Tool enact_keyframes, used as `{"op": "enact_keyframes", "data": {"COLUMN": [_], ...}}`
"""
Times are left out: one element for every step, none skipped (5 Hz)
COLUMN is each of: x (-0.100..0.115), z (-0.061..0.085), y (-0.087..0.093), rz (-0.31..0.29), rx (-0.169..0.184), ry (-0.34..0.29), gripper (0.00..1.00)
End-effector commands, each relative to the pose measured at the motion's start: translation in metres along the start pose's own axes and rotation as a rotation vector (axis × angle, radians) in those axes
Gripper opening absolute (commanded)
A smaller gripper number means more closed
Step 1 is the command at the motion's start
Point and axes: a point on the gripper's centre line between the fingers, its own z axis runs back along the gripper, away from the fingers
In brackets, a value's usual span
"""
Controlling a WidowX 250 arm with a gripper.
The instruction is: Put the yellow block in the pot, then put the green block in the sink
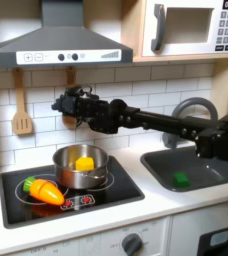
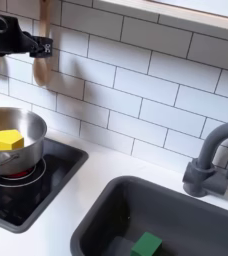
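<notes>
Yellow block (image 1: 84,162) sits inside pot (image 1: 66,172) on the stove; green block (image 2: 146,244) lies in sink (image 2: 96,220), near its front edge. Tool (image 1: 64,106) hangs above the pot by the tile wall, holding nothing; opening unclear.

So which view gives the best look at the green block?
The second exterior view: the green block is closer and larger there, lying in the sink, though the frame's bottom edge clips it. The first exterior view shows the whole block, but as a small blurry spot.
</notes>
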Motion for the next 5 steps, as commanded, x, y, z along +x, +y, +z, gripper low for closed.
{"op": "enact_keyframes", "data": {"x": [0.004, 0.004, 0.0, -0.005, -0.007], "z": [-0.004, -0.009, -0.013, -0.017, -0.02], "y": [0.003, 0.003, 0.004, 0.008, 0.009], "rz": [-0.026, -0.03, -0.029, -0.036, -0.032], "rx": [0.004, -0.004, -0.005, -0.001, -0.001], "ry": [-0.002, -0.004, 0.001, 0.002, -0.014], "gripper": [1.0, 1.0, 1.0, 1.0, 1.0]}}
